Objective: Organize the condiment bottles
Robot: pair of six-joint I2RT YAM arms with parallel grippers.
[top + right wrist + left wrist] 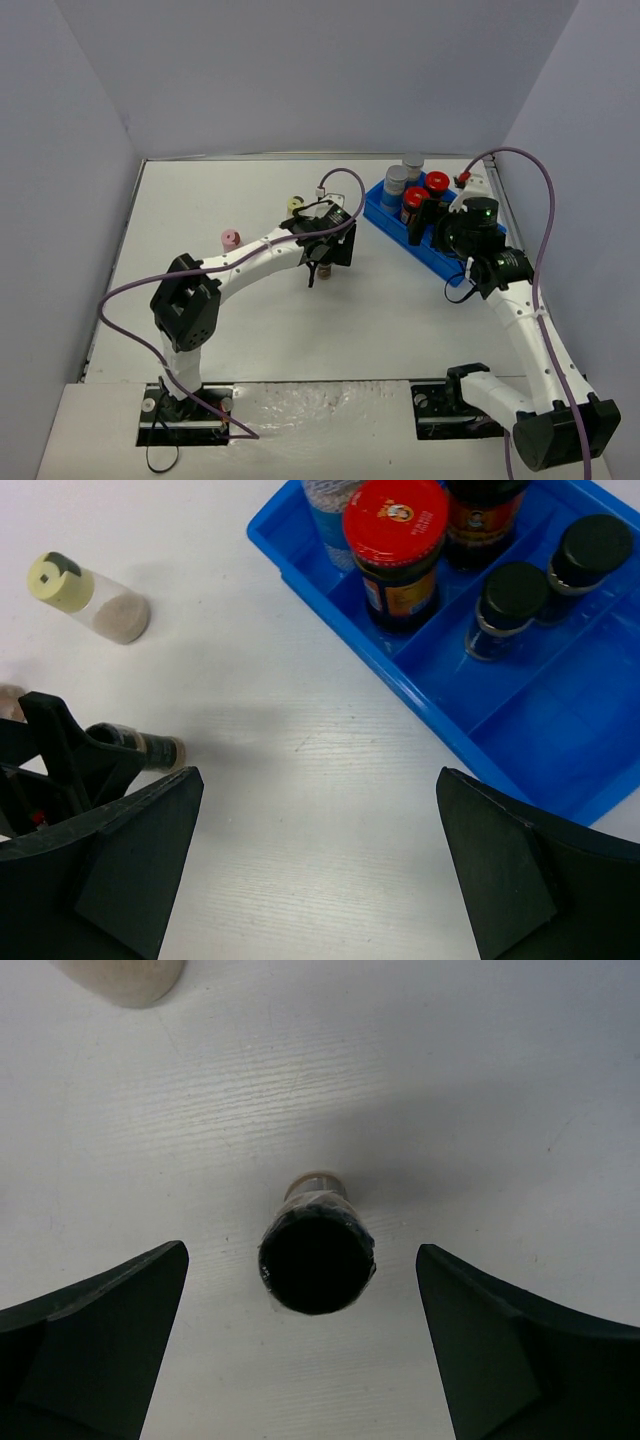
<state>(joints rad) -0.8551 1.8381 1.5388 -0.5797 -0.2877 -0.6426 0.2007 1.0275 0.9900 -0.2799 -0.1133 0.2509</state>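
Left pincer (320, 258) is spread wide over mid-tabletop (250, 330). From its wrist cam I see a tiny dark-capped bottle (317, 1255) centred between the fingers (100, 1360), cap facing the lens, with a clear gap on both sides and nothing pinched. It's upright.

Around it:
- The cream-lidded jar (295, 204) is just beyond the pincer on the far side, the closest thing in the way.
- The pink-lidded jar (230, 239) is off to the left beside the forearm, well apart from the bottle.

Right pincer (318, 820) is also spread and holding nothing. It hovers over bare tabletop just beside the near-left wall of the blue tray (330, 610).

Tray contents:
- The grey-capped jars (396, 180) and the red-lidded jars (436, 182) are packed together at the far end.
- The nearest red lid (395, 525) is right up against the tray wall.
- Two more dark-capped bottles (510, 595) stand in the next lane, one behind the other, behind a divider.

The right wrist cam also catches the left pincer and its bottle at the frame's left edge.
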